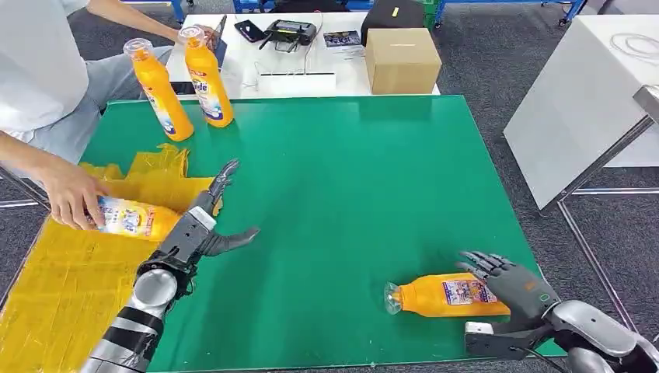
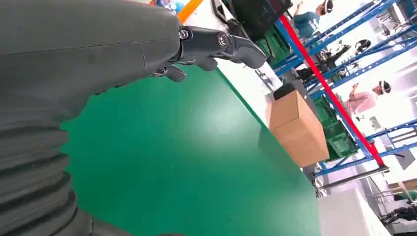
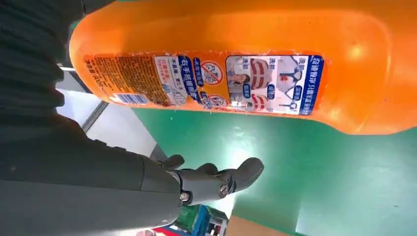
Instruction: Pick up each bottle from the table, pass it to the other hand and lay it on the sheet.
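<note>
The right hand (image 1: 509, 281) lies at the base of a fallen bottle (image 1: 443, 295), fingers spread and curled over the bottle's end; whether they touch it I cannot tell. In the right wrist view the bottle (image 3: 246, 64) runs close above the fingers (image 3: 216, 181) with a gap between them, so nothing is gripped. This bottle lies on its side on the green bench (image 1: 365, 186), well apart from the yellow sheet (image 1: 78, 264), its capped neck pointing toward the sheet.

The left hand (image 1: 206, 225) is spread and holds nothing, its fingers apart over the bench at the sheet's edge. Just beside it, on the sheet, lies a second bottle (image 1: 136, 217), with a person's hand (image 1: 70, 198) gripping its far end.

Beyond the sheet, at the bench's far corner, two more bottles stand upright, one (image 1: 159, 89) nearer the sheet and one (image 1: 206, 76) just beside it; the person's other arm reaches toward that one.

Farther from the sheet, past the bench's far edge, a cardboard box (image 1: 402, 59) sits on a white table (image 1: 311, 78).
</note>
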You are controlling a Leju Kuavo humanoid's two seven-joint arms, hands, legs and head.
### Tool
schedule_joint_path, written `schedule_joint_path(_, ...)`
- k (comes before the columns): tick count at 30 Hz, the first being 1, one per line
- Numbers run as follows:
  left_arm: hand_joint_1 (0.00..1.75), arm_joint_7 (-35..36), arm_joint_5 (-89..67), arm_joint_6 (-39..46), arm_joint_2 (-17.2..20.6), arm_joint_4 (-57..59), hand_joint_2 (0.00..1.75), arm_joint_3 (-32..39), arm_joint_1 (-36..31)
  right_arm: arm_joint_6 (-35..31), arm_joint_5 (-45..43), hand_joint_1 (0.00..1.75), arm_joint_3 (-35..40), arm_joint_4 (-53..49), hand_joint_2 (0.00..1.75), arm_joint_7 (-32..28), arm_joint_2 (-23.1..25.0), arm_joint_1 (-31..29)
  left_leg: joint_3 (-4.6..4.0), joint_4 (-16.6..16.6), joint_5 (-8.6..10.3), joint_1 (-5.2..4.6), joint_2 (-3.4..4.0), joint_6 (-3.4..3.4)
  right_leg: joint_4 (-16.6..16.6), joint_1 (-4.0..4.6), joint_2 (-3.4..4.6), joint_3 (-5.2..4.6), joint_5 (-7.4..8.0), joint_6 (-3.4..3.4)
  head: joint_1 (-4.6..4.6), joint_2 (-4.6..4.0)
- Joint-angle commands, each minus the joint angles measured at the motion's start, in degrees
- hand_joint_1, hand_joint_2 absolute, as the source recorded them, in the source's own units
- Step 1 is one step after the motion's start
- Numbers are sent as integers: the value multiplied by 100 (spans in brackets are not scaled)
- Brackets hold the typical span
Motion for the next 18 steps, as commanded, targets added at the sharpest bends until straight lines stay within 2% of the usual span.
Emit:
schedule_joint_path(1,0,81,11,21,87,192,175,-140,-103,-229,392,0,133,546,175,322,443,-216,23,-10,-4,8,1,-5,-18,8,4,26,1,-7,0,0)
schedule_joint_path(3,0,105,-4,22,82,163,175,-141,-87,-257,524,0,175,705,175,388,571,-305,26,-11,-4,12,4,-5,-21,12,6,30,3,-8,2,0)
schedule_joint_path(11,0,125,-5,20,65,195,175,-142,-93,-113,633,0,232,1089,175,522,600,-424,18,-8,-3,7,3,-3,-14,7,5,20,1,-6,0,0)
schedule_joint_path(13,0,125,-5,20,65,196,175,-144,-89,-96,639,0,237,1119,175,542,605,-434,39,-12,-11,12,7,-6,-24,13,11,44,-2,-11,2,0)
schedule_joint_path(18,0,125,-5,20,65,196,175,-144,-89,-96,639,0,237,1119,175,542,605,-434,11,-6,-2,6,1,-3,-11,6,3,15,1,-5,2,0)
